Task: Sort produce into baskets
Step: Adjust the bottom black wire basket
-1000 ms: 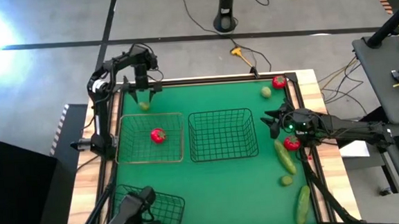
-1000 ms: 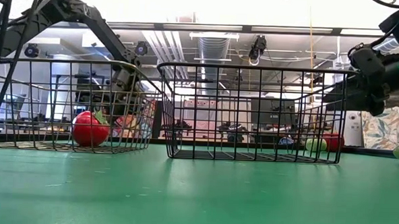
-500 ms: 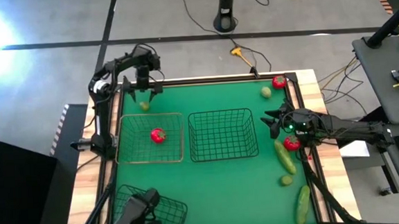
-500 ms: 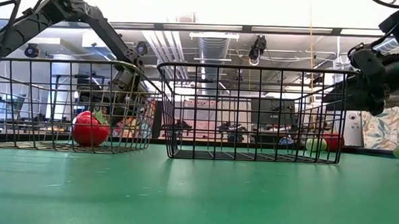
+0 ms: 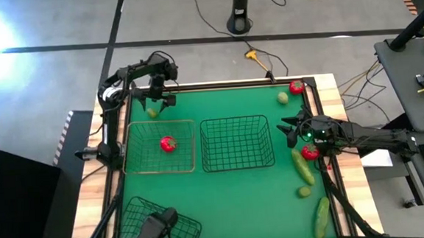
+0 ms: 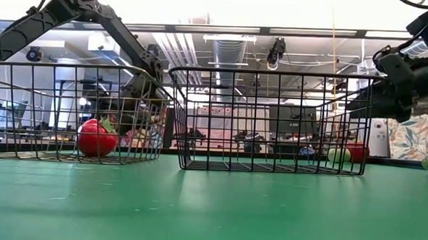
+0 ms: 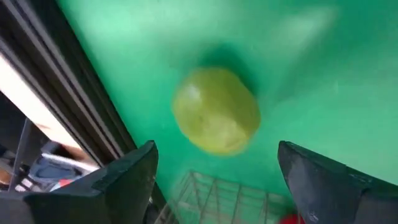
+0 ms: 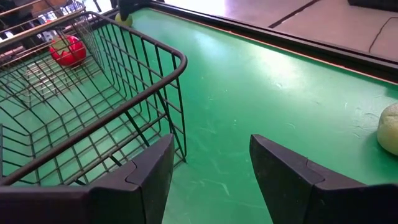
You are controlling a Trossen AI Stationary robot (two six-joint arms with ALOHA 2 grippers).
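My left gripper (image 5: 159, 100) is open at the table's far left. It hangs over a small yellow-green fruit (image 7: 216, 118) that lies on the green mat (image 5: 152, 112), its fingers on either side and clear of it. Just near of it stands the brownish-wire basket (image 5: 160, 146) with one red tomato (image 5: 168, 144) inside. My right gripper (image 5: 294, 129) is open and empty beside the right wall of the dark middle basket (image 5: 236, 143). A third basket (image 5: 167, 226) stands at the near left.
By the right arm lie a tomato (image 5: 310, 151), a cucumber (image 5: 302, 166), a yellow-green fruit (image 5: 304, 191) and a second cucumber (image 5: 321, 217). At the far right corner lie a yellow-green fruit (image 5: 282, 97) and a tomato (image 5: 296, 87). A dark object (image 5: 154, 227) lies over the near-left basket.
My left gripper has shifted a little toward the table's right edge above the yellow-green fruit, which has stayed where it was.
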